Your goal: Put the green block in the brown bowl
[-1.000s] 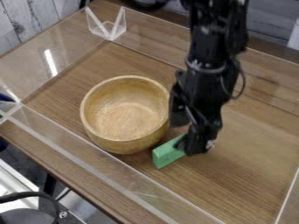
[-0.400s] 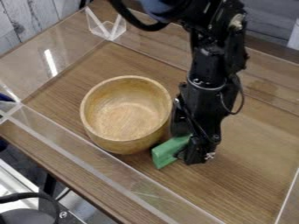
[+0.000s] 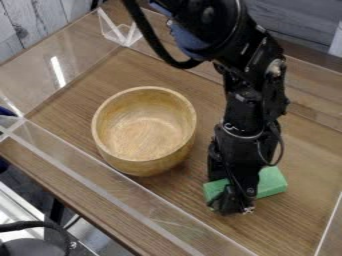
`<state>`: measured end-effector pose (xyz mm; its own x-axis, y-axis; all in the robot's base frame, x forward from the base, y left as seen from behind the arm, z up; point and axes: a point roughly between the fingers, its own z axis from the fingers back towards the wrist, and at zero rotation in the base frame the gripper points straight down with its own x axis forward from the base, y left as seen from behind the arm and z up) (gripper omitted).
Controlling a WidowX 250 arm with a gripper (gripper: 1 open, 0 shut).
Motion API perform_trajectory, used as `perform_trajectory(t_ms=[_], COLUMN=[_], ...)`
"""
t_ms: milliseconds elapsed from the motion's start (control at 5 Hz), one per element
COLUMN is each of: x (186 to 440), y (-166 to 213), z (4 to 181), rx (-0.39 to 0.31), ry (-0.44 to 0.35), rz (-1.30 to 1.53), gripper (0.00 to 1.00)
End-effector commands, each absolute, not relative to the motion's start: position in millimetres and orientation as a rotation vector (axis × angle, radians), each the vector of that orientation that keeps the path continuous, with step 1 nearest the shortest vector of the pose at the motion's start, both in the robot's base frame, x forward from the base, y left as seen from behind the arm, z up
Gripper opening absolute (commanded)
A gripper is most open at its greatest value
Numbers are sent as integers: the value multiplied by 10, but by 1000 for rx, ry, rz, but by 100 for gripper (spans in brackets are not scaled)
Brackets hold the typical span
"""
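The green block (image 3: 271, 182) lies on the wooden table to the right of the brown bowl (image 3: 134, 152), clear of its wall. My gripper (image 3: 237, 195) comes down from above and its black fingers straddle the block's middle, shut on it; green shows on both sides of the fingers. The block rests low, at or just above the tabletop; I cannot tell which. The bowl stands upright with nothing inside it, a short way left of the gripper.
A low clear acrylic wall (image 3: 80, 165) fences the wooden tabletop along the front and left. A small clear plastic stand (image 3: 123, 28) sits at the back left. The black arm (image 3: 227, 50) leans over the table from the back.
The gripper has closed on the green block and moved right with it, away from the bowl's wall. The bowl has not moved.
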<state>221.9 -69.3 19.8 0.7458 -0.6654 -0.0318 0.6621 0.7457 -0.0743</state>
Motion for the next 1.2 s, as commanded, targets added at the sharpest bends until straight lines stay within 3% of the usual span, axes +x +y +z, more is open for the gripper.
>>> perform_trajectory(t_ms=[0, 1000], x=[2298, 2381], y=[-687, -625], z=[285, 353], rx=[-53, -35], ry=[10, -35], rz=[-721, -684], gripper=[0, 0])
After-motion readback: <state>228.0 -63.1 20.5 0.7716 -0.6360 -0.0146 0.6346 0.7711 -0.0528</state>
